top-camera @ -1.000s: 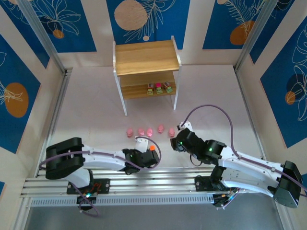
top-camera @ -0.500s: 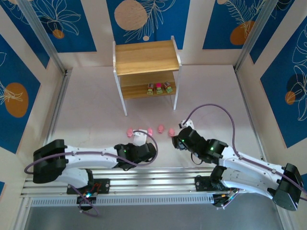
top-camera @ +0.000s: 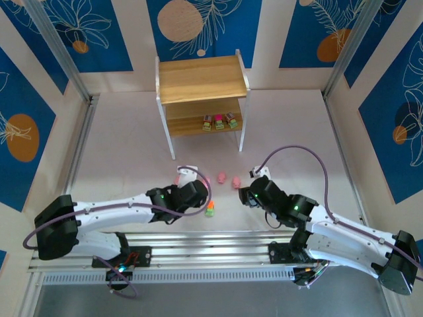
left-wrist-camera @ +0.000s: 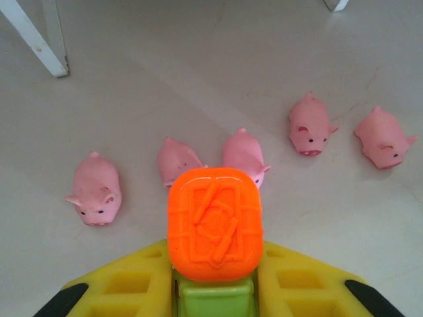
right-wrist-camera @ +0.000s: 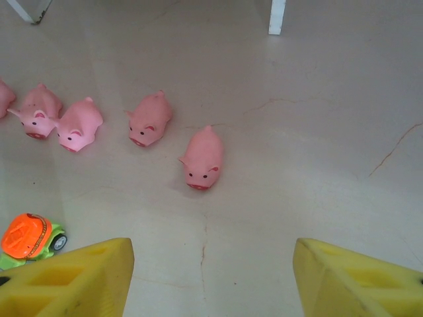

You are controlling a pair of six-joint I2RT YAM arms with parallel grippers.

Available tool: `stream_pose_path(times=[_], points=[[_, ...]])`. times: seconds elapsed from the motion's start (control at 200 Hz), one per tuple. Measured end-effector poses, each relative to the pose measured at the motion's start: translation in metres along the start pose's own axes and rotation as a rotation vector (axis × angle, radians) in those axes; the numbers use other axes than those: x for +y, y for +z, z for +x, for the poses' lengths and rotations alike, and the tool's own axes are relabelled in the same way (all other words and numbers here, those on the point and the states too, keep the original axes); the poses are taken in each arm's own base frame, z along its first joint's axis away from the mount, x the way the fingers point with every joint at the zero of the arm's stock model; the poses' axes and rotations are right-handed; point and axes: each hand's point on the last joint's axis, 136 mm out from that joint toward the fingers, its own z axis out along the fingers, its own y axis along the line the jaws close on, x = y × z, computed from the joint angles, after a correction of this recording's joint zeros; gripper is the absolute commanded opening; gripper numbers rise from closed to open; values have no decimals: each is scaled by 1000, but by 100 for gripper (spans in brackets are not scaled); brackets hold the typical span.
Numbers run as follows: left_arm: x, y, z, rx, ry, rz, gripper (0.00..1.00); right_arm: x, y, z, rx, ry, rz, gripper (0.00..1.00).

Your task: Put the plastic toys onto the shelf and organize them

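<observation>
On the left, our left fingers [left-wrist-camera: 125, 290] are squeezed shut on the orange-topped toy [left-wrist-camera: 215, 224]. Its green bottom is pinched between them. The pink pigs [left-wrist-camera: 96, 191] lie in a row on the bench [top-camera: 132, 145], just past the toy toward 12 o'clock.

The shelf [top-camera: 246, 82] stands farther off at 12 o'clock, well apart from the toy. Three blocky toys [top-camera: 219, 121] already sit on its lower board [top-camera: 185, 119], over on the right side. So we think the step in hand is carrying this toy to the shelf.

Next we need to lift it over the pigs and move it toward 12 o'clock. Then we slip it in under the top board [top-camera: 198, 78]. There looks to be room at 9 o'clock of the three toys. We should keep squeezing until the toy sits flat.

On the right, our right fingers [right-wrist-camera: 73, 277] stand wide open and hold nothing. The nearest pig [right-wrist-camera: 201, 158] lies at 12 o'clock from them, not touching. We think this pig comes next for that side. The fingers would need to come down around it and close softly.
</observation>
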Motion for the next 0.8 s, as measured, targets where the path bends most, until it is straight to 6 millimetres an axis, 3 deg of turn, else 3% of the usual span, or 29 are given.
stream_pose_path(times=[0.8], points=[[7, 24, -110, -48, -8, 20, 23, 1, 1, 0, -12, 3, -4, 65]])
